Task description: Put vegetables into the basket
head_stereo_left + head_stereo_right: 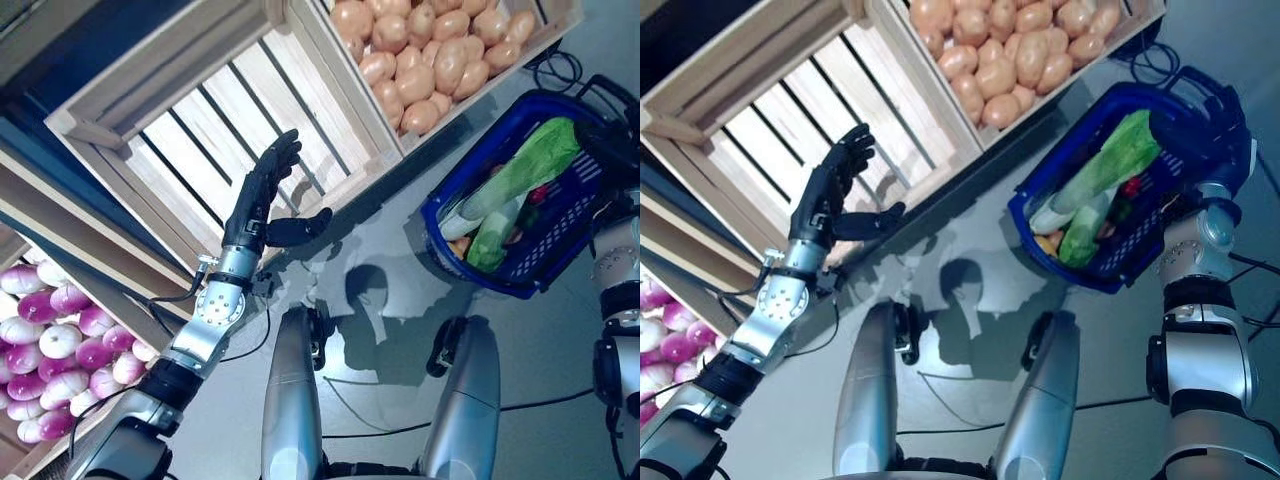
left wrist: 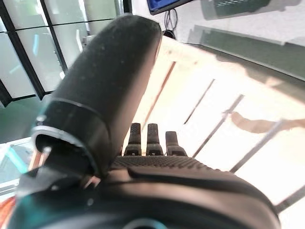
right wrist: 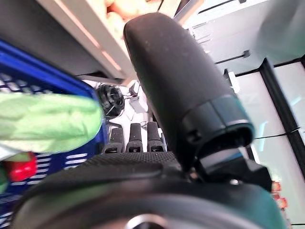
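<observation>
The blue plastic basket (image 1: pixel 520 288) stands on the grey floor at the right. In it lie a long leafy green vegetable (image 1: pixel 535 155), pale green-and-white stalks (image 1: pixel 490 235) and a small red vegetable (image 3: pixel 19 168). My left hand (image 1: pixel 262 195) is open and empty, its fingers straight and its thumb out, in front of the slatted bottom of an empty wooden crate (image 1: pixel 200 120); it also shows in the left wrist view (image 2: pixel 152 164). My right hand (image 1: pixel 1218 128) is open beside the basket's far right rim, with its straight fingers (image 3: pixel 136 138) over the rim.
A tilted wooden stand with several crates runs across the left and top. A second filled crate (image 1: pixel 560 25) stands just behind the basket. Another filled crate (image 1: pixel 20 455) is at the lower left. Grey floor (image 1: pixel 390 250) lies between the stand and the basket.
</observation>
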Robot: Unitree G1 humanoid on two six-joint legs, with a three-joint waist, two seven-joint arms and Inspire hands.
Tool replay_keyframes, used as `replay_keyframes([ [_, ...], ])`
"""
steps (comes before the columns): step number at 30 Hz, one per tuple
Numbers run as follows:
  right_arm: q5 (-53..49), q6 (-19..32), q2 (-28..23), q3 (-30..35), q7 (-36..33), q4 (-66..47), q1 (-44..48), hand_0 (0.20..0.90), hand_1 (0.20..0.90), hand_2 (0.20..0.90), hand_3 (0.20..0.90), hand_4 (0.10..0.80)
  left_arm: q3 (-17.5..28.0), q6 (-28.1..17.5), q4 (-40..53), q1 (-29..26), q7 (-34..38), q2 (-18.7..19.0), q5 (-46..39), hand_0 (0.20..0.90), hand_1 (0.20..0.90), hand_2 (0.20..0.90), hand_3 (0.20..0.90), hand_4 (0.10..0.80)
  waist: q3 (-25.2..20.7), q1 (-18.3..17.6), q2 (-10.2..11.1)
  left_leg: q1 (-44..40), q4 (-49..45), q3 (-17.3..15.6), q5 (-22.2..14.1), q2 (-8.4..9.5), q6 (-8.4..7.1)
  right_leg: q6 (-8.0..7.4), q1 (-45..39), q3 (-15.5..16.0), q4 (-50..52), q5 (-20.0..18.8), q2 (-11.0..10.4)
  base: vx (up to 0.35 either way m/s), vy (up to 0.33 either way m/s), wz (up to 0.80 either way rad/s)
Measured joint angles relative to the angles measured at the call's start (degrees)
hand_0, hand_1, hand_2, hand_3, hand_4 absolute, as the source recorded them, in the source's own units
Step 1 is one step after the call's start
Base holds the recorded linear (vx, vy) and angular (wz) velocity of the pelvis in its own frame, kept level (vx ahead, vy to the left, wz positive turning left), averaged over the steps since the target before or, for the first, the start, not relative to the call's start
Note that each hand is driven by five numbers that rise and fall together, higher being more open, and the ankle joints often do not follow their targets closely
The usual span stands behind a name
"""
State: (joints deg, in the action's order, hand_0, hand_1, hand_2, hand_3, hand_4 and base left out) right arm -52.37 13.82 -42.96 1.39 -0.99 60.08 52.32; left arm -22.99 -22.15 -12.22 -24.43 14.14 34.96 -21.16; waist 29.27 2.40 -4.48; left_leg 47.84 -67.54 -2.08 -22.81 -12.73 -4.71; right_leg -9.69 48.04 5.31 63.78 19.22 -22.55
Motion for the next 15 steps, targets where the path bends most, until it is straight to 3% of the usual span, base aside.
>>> replay_keyframes([
  [5,0.0,-1.2,-0.3,0.4,0.1,0.4,-2.4,0.9,0.9,0.9,0.9,0.8,0.4,-0.2,0.1,-0.2,-1.0,0.4,0.0,0.9,0.9,0.9,0.9,0.8,-1.8,0.3,1.8,-10.1,12.1,-2.1,2.8,0.02,-0.54,-0.45,-10.0,3.1,-11.1,-2.5,0.9,0.074,-0.012,-0.02],
  [8,-0.4,-1.7,-0.3,1.3,1.4,0.3,-3.6,0.9,0.9,0.9,0.9,0.8,0.9,0.1,-0.3,0.1,-1.6,0.3,0.0,0.9,0.9,0.9,0.9,0.8,-2.3,0.4,2.3,-18.5,21.7,-2.4,5.8,0.02,-1.17,-0.37,-18.7,5.5,-20.7,-5.6,2.6,0.134,-0.04,-0.03],
  [10,-0.4,-1.7,0.3,1.3,2.8,-0.5,-6.6,0.9,0.9,0.9,0.9,0.8,1.1,0.1,-0.4,1.4,-2.2,0.1,0.0,0.9,0.9,0.9,0.9,0.8,-6.1,0.4,3.3,-21.6,27.6,-2.9,7.7,0.15,-1.7,-0.53,-21.7,6.6,-26.1,-6.8,3.6,0.229,-0.027,-0.05],
  [13,-0.3,-2.0,4.1,1.3,3.4,-4.3,-10.7,0.9,0.9,0.9,0.9,0.8,1.5,1.2,-2.4,2.3,-3.7,-0.9,0.2,0.9,0.9,0.9,0.9,0.8,-7.3,0.3,4.6,-29.2,36.3,-3.4,10.5,-0.17,-2.53,-0.63,-29.0,7.2,-35.1,-10.0,6.1,0.281,0.018,-0.13],
  [15,-0.3,-2.2,9.2,0.3,3.8,-10.5,-17.0,0.9,0.9,0.9,0.9,0.8,1.6,3.2,-3.8,5.5,-5.3,-1.9,1.0,0.9,0.9,0.9,0.9,0.8,-10.6,-0.2,5.6,-35.0,44.5,-4.9,12.7,-0.09,-2.97,-0.73,-34.2,7.7,-43.7,-12.8,8.0,0.294,0.04,-0.25],
])
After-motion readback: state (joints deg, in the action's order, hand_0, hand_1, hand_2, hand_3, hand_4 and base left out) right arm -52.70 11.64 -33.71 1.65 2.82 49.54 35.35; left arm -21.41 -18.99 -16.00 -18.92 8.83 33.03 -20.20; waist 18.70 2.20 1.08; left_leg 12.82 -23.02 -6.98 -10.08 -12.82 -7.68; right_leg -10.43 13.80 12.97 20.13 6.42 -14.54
